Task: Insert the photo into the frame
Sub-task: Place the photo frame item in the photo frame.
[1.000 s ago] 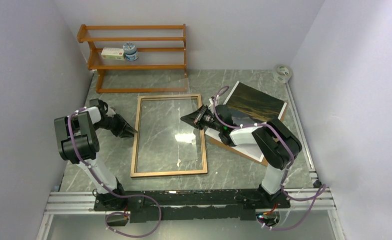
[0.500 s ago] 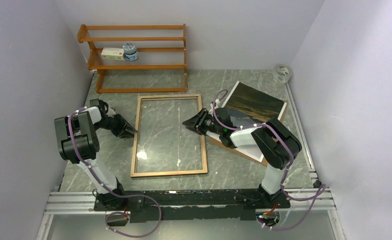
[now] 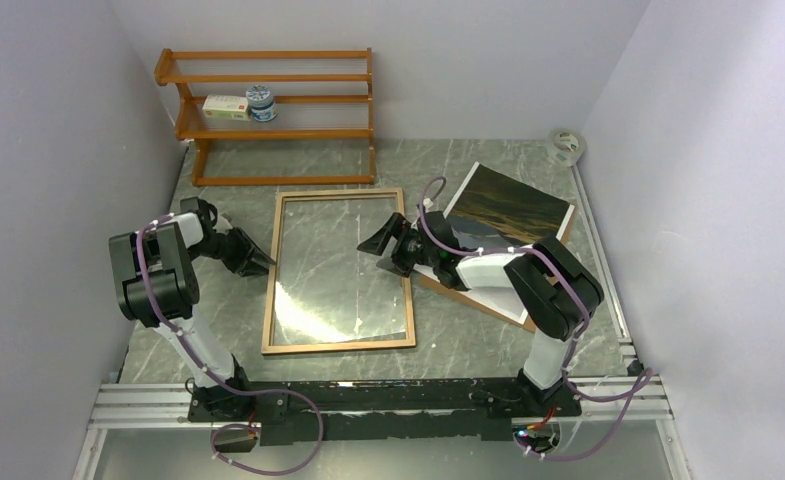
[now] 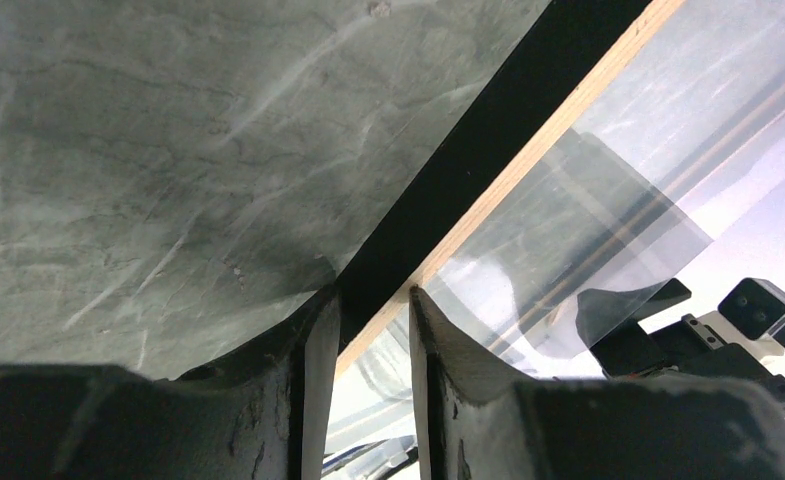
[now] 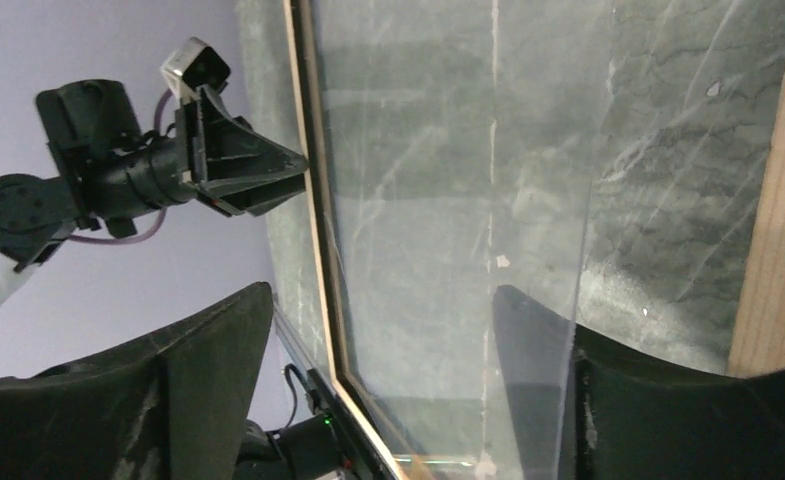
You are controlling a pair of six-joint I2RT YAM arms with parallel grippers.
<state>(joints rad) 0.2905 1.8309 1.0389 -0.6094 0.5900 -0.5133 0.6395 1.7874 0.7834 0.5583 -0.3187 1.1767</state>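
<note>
The frame (image 3: 338,345) lies flat mid-table, wood-coloured back up, its clear pane (image 3: 333,270) inside it. My left gripper (image 3: 260,262) sits at the frame's left rail. In the left wrist view that gripper (image 4: 373,300) is part open around the black and wood rail (image 4: 468,170). My right gripper (image 3: 380,243) hovers over the right rail with its fingers wide apart and nothing gripped. In the right wrist view the gripper (image 5: 383,295) is open, and the pane's edge (image 5: 580,250) runs between its fingers. The photo (image 3: 508,203) lies picture up at the back right, partly under the right arm.
A brown backing board (image 3: 468,298) pokes out beneath the photo. An orange-brown shelf rack (image 3: 273,130) stands at the back left and carries a box and a tin (image 3: 260,102). A tape roll (image 3: 565,146) sits in the back right corner.
My right gripper opened from shut and let go of the clear pane, which is still tilted. It also came down slightly. The left arm stayed put.
</note>
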